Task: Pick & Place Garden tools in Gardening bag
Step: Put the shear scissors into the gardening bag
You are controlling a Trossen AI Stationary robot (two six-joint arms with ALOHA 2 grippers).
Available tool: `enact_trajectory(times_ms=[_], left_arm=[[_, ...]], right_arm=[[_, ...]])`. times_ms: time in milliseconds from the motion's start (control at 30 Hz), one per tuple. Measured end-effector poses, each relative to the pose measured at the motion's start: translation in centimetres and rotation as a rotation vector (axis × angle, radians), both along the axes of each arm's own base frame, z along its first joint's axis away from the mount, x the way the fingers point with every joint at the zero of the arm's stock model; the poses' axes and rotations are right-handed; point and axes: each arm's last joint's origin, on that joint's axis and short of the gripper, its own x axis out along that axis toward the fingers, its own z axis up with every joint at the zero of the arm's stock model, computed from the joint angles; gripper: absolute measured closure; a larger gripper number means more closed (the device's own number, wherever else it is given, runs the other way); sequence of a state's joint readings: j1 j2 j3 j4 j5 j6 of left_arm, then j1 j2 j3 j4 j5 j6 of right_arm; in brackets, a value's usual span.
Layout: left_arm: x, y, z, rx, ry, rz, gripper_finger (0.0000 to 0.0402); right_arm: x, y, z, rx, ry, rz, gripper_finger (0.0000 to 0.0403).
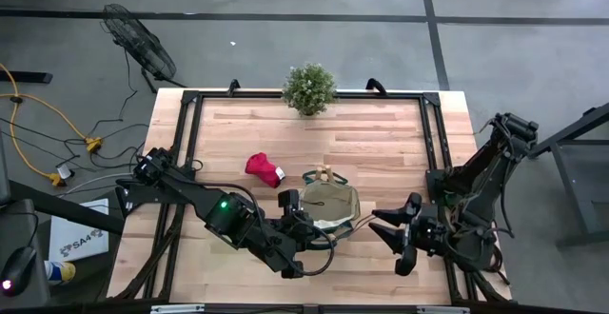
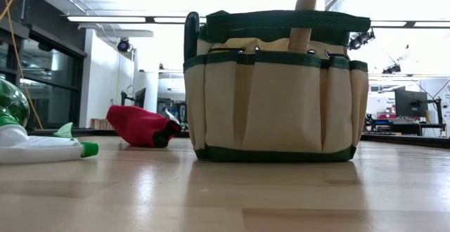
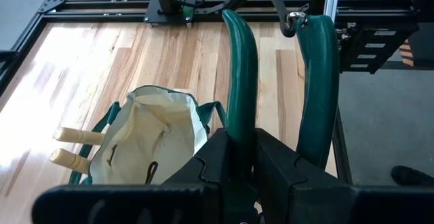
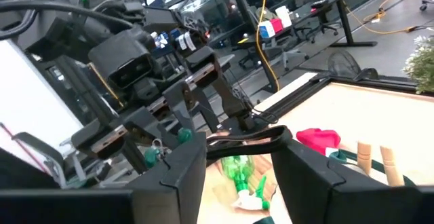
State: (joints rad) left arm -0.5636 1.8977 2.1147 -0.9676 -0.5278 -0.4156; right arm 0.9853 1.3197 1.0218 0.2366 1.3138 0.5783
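The tan gardening bag with green trim stands upright on the table, two wooden tool handles sticking out of it. My left gripper hovers beside and above the bag, shut on green-handled pruners. My right gripper is level at the bag's right side, fingers partly open. The pruners' dark wrist strap spans the gap between its fingertips. A red glove lies to the far left of the bag, and a green spray bottle lies on its side. My left gripper pinches one green pruner handle between its two fingers, far from the handle's free end. The other handle runs past the outside of one finger. Both handles point away from the gripper, lifted above the bag; the blades are hidden behind the gripper. My right gripper: I cannot tell whether its fingertips touch the pruners' wrist strap.
A bushy potted plant stands at the table's far edge. A black metal frame runs around the tabletop. Bare wood lies between the bag and the plant.
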Motion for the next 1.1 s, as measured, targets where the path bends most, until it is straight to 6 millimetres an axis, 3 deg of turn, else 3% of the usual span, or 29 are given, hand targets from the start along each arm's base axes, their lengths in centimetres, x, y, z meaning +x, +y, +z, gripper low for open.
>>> enact_trajectory(times_ms=[567,1100], left_arm=[[0.0,0.0,0.0,0.0,0.0,0.001,0.0357],[0.0,0.0,0.0,0.0,-0.001,0.001,0.0357]], right_arm=[[0.8,-0.7,0.2,0.024,-0.017,-0.051,0.0291],[2.1,-1.8,0.3,0.038,-0.026,-0.06,0.0296]])
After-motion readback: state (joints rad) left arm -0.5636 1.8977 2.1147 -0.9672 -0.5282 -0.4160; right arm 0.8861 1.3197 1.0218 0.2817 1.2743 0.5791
